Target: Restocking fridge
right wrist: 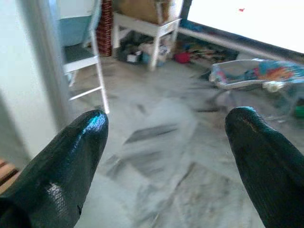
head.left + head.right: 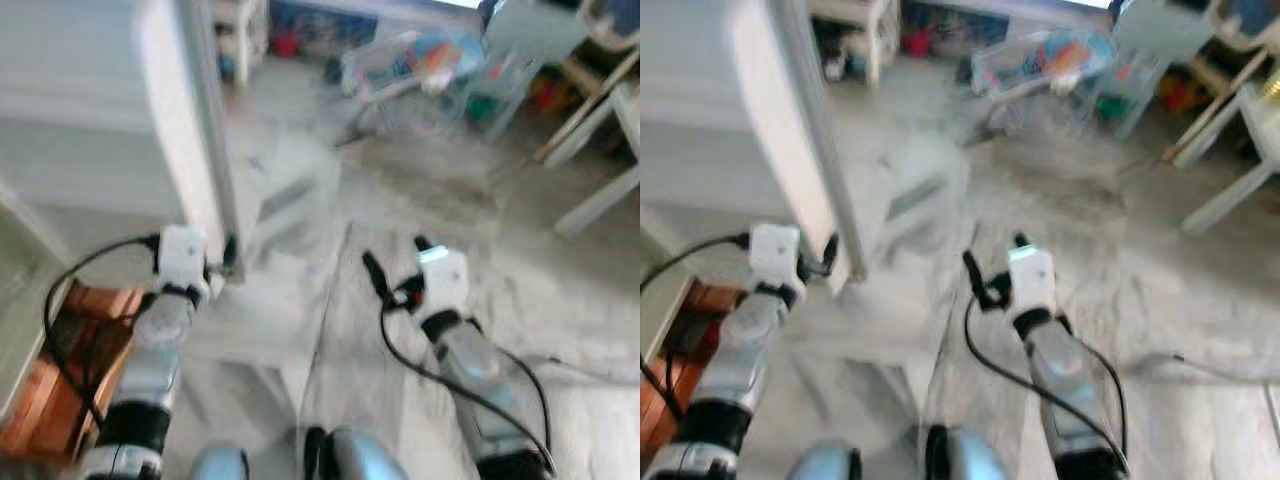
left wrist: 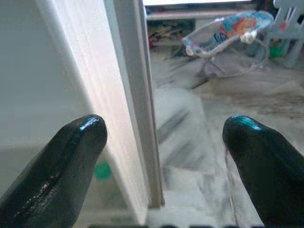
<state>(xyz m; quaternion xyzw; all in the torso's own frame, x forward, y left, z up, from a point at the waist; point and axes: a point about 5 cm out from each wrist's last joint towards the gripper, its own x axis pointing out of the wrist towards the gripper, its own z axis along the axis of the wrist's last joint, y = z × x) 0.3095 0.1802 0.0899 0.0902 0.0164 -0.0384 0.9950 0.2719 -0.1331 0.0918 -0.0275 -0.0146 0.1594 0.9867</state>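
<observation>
The left claw [image 3: 161, 142], fingers spread and empty, straddles the free edge of the fridge door [image 2: 185, 120], presumably to swing it. The right claw [image 1: 166, 152] is likewise spread, hovering empty over the marble floor [image 2: 470, 220].

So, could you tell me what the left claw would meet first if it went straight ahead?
Probably the edge of the white fridge door, which stands between the open left claw's fingers; depth is unclear.
</observation>
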